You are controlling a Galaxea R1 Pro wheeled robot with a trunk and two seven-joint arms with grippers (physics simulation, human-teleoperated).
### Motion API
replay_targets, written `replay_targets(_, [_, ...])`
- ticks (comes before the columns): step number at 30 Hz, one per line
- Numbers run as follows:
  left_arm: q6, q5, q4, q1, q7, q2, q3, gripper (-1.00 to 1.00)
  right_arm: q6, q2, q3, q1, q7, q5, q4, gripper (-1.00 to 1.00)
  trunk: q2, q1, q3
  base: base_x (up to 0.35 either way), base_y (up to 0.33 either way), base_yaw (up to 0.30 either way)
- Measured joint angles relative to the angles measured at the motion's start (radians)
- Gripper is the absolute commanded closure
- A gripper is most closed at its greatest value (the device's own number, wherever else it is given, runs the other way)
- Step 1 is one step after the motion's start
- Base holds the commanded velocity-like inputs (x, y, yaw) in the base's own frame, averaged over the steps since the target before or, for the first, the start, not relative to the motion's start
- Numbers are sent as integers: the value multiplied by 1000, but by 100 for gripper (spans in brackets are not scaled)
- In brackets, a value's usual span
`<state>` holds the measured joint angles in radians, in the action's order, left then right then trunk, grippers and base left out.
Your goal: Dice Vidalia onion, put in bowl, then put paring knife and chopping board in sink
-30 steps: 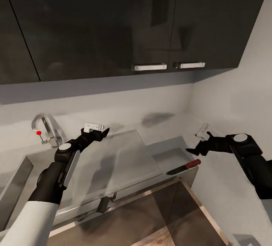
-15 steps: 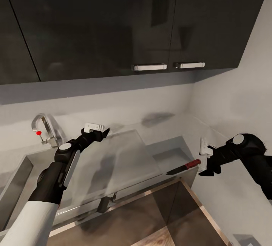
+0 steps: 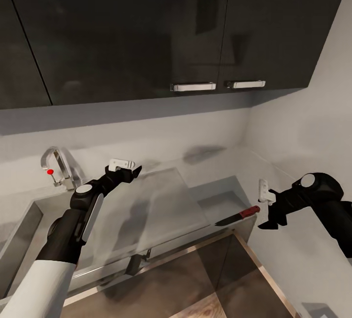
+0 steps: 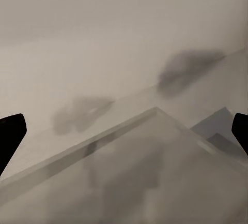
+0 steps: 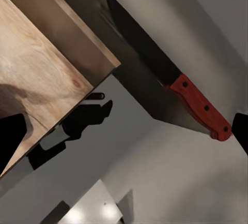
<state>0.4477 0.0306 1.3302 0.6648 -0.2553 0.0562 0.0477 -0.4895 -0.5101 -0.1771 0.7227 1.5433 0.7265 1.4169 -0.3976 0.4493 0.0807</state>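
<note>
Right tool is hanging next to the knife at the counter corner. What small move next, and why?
Probably ease the right tool sideways toward the red handle of the paring knife and down. It hangs open just beside the handle, apart from it, and the knife lies at the corner of the countertop with its blade pointing away from the tool, so the handle is the near end to close on.

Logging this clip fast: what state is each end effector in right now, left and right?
Left end effector: open, holding nothing, above the sink drainboard.
Right end effector: open, empty, beside the paring knife.
</note>
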Motion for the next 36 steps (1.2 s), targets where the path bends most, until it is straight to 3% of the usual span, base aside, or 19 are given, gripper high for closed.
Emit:
replay_targets(4, [0,0,0,0,-1,0,0,-100,35,-1,5,0,-7,1,1,-100,0,0,0,0,0,0])
replay_targets(5, [0,0,0,0,-1,0,1,-100,68,-5,33,2,-46,4,1,-100,0,0,0,0,0,0])
replay_targets(11, [1,0,1,0,-2,0,1,-100,85,-4,73,18,-179,24,-5,-100,0,0,0,0,0,0])
replay_targets(14, [1,0,2,0,-2,-1,2,-100,86,-1,78,70,-224,48,-48,-100,0,0,0,0,0,0])
replay_targets(15, [1,0,2,0,-2,-1,2,-100,86,1,79,132,-232,55,-122,-100,0,0,0,0,0,0])
replay_targets(16, [2,0,2,0,-2,-1,2,-100,87,2,78,156,-233,57,-151,-100,0,0,0,0,0,0])
replay_targets(20, [2,0,2,0,-2,-2,2,-100,90,5,75,191,-235,59,-209,-100,0,0,0,0,0,0])
replay_targets(27, [8,0,16,0,-3,-2,2,-100,96,55,10,229,-257,81,-363,-100,0,0,0,0,0,0])
replay_targets(36, [19,0,18,0,-5,-2,2,-100,98,136,-162,240,-197,106,-401,-100,0,0,0,0,0,0])
